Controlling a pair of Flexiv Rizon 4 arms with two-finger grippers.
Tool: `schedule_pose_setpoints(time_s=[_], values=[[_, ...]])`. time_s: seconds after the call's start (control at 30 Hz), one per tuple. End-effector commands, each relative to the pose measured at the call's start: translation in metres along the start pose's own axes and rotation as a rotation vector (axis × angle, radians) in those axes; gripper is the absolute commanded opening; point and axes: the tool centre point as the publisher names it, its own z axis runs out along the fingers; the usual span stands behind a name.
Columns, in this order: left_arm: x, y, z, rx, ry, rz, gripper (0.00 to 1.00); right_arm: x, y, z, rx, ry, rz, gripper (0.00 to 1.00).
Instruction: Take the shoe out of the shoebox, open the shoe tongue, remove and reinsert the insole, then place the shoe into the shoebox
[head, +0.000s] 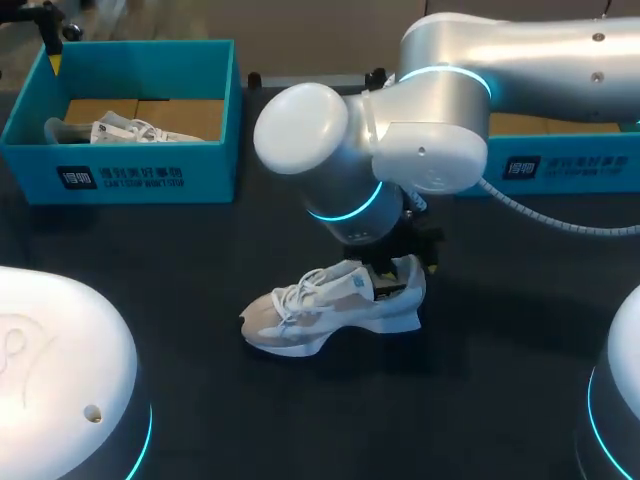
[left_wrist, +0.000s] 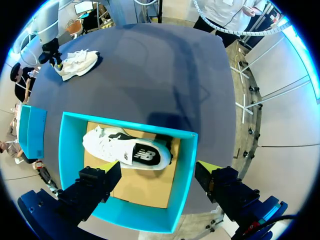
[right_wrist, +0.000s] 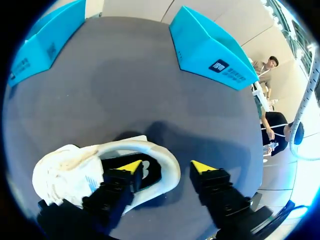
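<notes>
The left gripper (left_wrist: 157, 171) hangs with fingers apart over the left shoebox (head: 150, 175), where a second shoe (left_wrist: 127, 150) lies. In the middle of the bench (head: 200, 260) the shoe (head: 320, 310) sits upright. The right gripper (right_wrist: 166, 167), fingers apart, straddles its heel wall, one finger inside. The right shoebox (head: 560, 165) stands behind.

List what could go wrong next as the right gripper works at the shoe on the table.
1. The right gripper is open, with one finger inside the shoe and one outside its heel collar. Closing may pinch the collar, not the insole.
2. Nothing steadies the shoe: the left gripper hangs over the box, so a pull may drag or tip it.
</notes>
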Motion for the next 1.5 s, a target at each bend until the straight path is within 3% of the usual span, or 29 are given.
schedule_pose_setpoints(time_s=[0.03,0.27,0.5,0.57,0.63,1.23,1.5], values=[[0.0,0.0,0.0,0.001,0.002,0.001,1.0,-0.004,-0.004,-0.019,-0.034,0.01,0.322,1.0],[0.0,0.0,0.0,0.001,0.002,0.001,1.0,-0.011,0.006,-0.053,-0.082,0.11,0.166,1.0],[0.0,0.0,0.0,0.001,0.002,0.001,1.0,-0.017,0.011,-0.07,-0.151,0.204,-0.035,1.0],[0.0,0.0,0.0,0.001,0.002,0.001,1.0,-0.022,0.012,-0.074,-0.132,0.181,-0.092,1.0],[0.0,0.0,0.0,0.001,0.002,0.001,1.0,-0.031,0.017,-0.079,-0.102,0.102,-0.041,1.0],[0.0,0.0,0.0,0.001,0.002,0.001,1.0,-0.031,0.017,-0.079,-0.102,0.102,-0.041,1.0],[0.0,0.0,0.0,0.001,0.002,0.001,1.0,-0.047,0.008,-0.077,-0.21,0.096,-0.326,1.0]])
